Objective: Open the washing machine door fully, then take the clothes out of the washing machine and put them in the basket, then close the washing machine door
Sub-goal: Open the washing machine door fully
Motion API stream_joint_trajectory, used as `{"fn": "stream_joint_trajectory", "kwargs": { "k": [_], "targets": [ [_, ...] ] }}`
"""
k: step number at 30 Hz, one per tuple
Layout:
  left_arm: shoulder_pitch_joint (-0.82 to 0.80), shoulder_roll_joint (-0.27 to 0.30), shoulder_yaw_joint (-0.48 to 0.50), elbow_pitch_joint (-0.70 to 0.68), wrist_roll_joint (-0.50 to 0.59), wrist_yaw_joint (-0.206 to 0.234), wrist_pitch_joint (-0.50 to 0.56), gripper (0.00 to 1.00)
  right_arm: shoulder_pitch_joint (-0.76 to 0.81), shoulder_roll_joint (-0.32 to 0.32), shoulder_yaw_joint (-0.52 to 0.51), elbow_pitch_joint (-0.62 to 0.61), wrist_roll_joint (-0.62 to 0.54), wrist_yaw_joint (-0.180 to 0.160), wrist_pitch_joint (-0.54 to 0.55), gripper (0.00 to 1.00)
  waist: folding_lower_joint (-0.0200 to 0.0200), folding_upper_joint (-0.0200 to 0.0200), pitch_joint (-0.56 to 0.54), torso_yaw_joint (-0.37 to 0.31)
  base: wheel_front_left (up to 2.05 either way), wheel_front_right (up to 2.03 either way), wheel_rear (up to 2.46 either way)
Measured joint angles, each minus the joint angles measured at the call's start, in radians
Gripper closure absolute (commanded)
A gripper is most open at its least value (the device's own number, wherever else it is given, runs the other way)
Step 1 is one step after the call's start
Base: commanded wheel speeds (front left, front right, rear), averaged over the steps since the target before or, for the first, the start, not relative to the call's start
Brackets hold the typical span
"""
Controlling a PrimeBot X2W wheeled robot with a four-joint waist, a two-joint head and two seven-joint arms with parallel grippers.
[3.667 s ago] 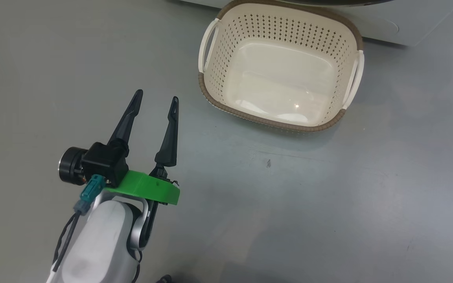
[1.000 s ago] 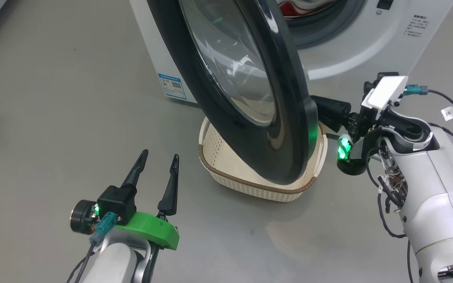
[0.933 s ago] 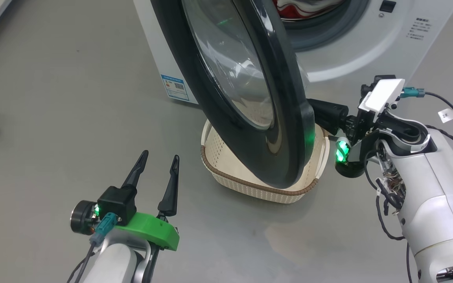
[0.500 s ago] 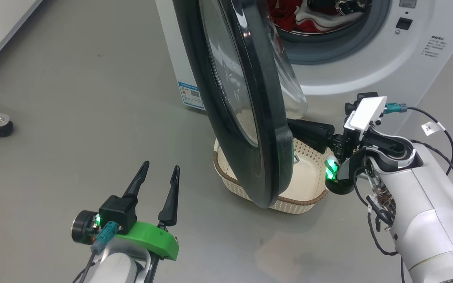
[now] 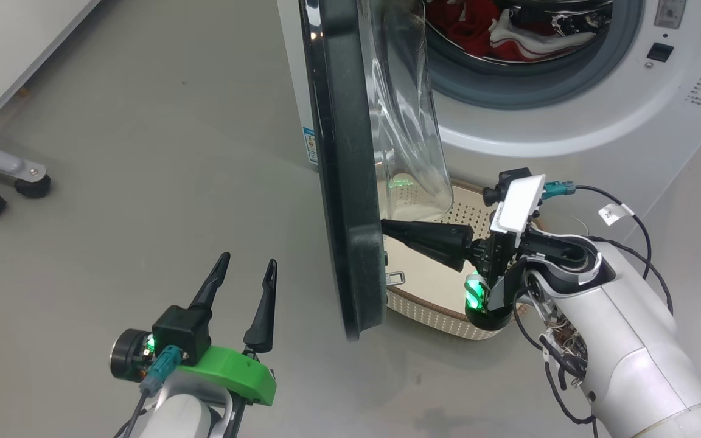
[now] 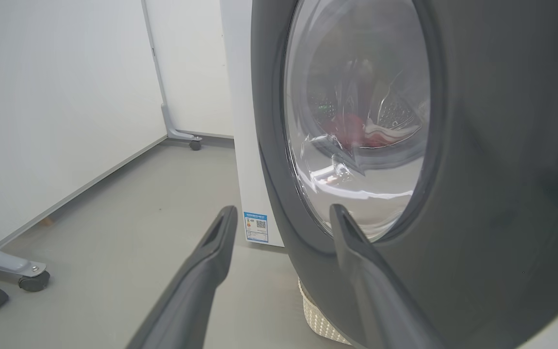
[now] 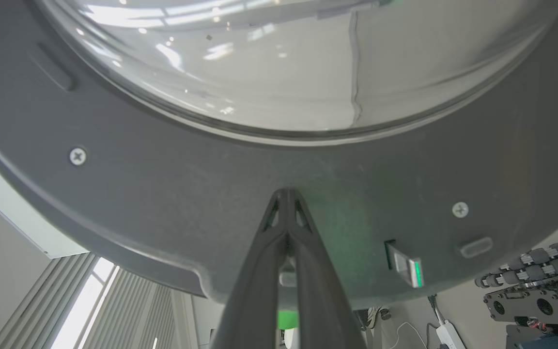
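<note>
Counting one washing machine (image 5: pixel 539 140), one door (image 5: pixel 344 182), one basket (image 5: pixel 442 307) and two grippers. Also two grey legs on caster wheels (image 5: pixel 31 185) way off on the left, and one small blue label (image 5: pixel 310 145) low on the side of the machine.

Door swung well out from the front, seen nearly edge-on from the head view, glass bowl bulging back toward the machine. Two screws (image 7: pixel 78 156) and one metal latch (image 7: pixel 405 264) on its dark inner face in the right wrist view.

Inside the drum: clothes (image 5: pixel 496 30), red with white parts, bunched in a heap. Looks like at least two pieces, but honestly hard to count from up here.

Basket sitting on the floor right in front of the machine, tucked behind the open door and partly hidden by it and by the right arm. Just bare cream bottom in the bit on show.

Right gripper (image 5: pixel 385 226): fingers squeezed flat together, nothing between them, tips right up against the inner rim of the door, below the glass and near the latch.

Left gripper (image 5: pixel 248 260): fingers spread wide, gripping nothing, hovering over the floor on the outer side of the door, apart from it, pointed toward its rim and window.
</note>
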Motion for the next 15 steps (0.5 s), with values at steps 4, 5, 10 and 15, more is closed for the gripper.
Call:
{"fn": "stream_joint_trajectory", "kwargs": {
  "k": [4, 5, 10, 15],
  "targets": [
    [0.002, 0.0, 0.008, -0.002, 0.0, 0.0, 0.0, 0.0, 0.01, -0.002, 0.052, -0.023, 0.026, -0.009, -0.012, 1.0, 0.0, 0.0, -0.003, 0.011, 0.0, 0.0, 0.0],
    [0.003, 0.0, 0.012, -0.002, 0.0, 0.0, 0.0, 0.0, 0.01, 0.0, 0.066, -0.029, 0.03, -0.011, -0.017, 1.0, 0.0, 0.0, -0.003, 0.013, 0.0, 0.0, 0.0],
    [0.017, 0.0, 0.014, -0.005, 0.0, 0.0, 0.0, 0.0, 0.018, 0.0, 0.107, -0.057, 0.057, -0.016, -0.044, 1.0, 0.0, 0.0, -0.005, 0.02, 0.0, 0.0, 0.0],
    [0.017, 0.0, 0.018, -0.012, 0.0, 0.0, 0.0, 0.0, 0.022, 0.0, 0.126, -0.066, 0.06, -0.02, -0.073, 1.0, 0.0, 0.0, -0.003, 0.024, 0.0, 0.0, 0.0]
  ]
}}
